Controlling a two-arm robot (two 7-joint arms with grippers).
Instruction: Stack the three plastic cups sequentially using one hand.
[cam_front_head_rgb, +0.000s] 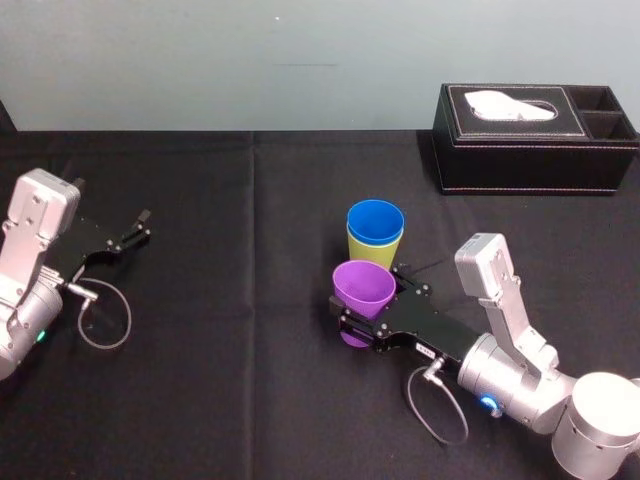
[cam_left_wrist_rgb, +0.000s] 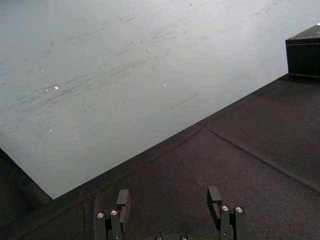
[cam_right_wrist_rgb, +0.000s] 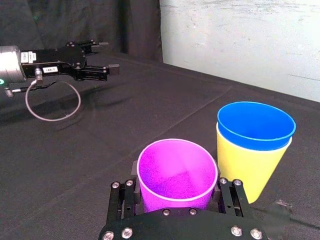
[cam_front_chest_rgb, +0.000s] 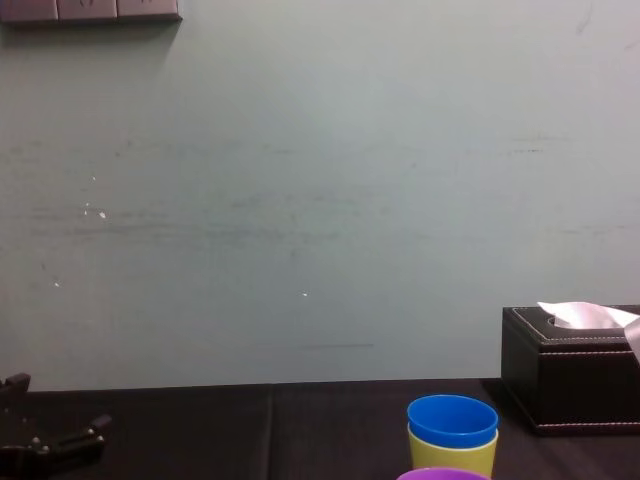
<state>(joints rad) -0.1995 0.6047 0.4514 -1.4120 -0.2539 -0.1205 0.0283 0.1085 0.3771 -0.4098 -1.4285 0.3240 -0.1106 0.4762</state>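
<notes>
The purple cup (cam_front_head_rgb: 363, 288) sits pinched in the right gripper (cam_front_head_rgb: 372, 305), one finger on each side of its body. It is just beside the blue cup (cam_front_head_rgb: 375, 222), already nested in the yellow-green cup (cam_front_head_rgb: 360, 250), right of the desk's (cam_front_head_rgb: 250, 400) middle and well short of the tissue box (cam_front_head_rgb: 530, 140) at the far right corner. The step looks like the last stacking. The purple cup should be lifted above the blue rim, levelled, centred, then lowered gently. The left gripper (cam_front_head_rgb: 140, 228) is parked near the left edge, fingers spread.
</notes>
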